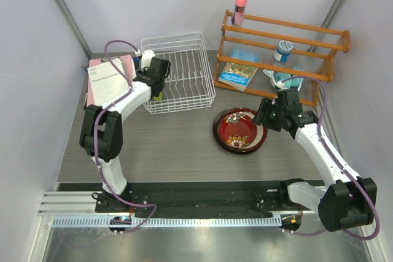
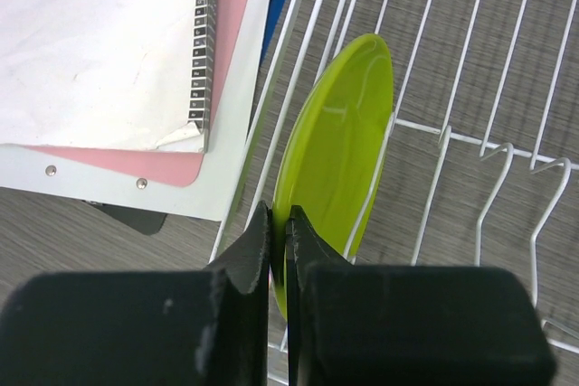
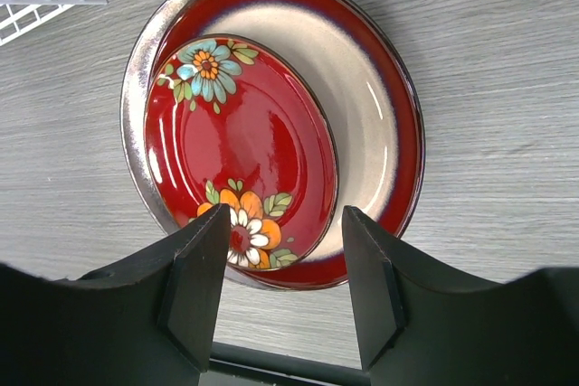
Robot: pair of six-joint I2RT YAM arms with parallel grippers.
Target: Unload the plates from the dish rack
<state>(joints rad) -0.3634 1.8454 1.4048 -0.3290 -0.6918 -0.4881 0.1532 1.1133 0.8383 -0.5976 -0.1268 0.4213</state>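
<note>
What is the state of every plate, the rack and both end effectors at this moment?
lime green plate: on edge in the dish rack
left end effector: shut on its rim
floral plate: flat, topmost
dark-red-rimmed plate: flat, beneath it
grey-rimmed plate: flat, lowest
dish rack: holds one plate
right end effector: open, empty

Lime green plate (image 2: 339,142); red floral plate (image 3: 240,155); white wire rack (image 1: 181,104)

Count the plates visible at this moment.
4. One green plate stands in the dish rack, pinched by the left gripper. Three are stacked on the table: floral plate on top, red-rimmed plate under it, grey-rimmed plate at the bottom, only its rim showing.
</note>
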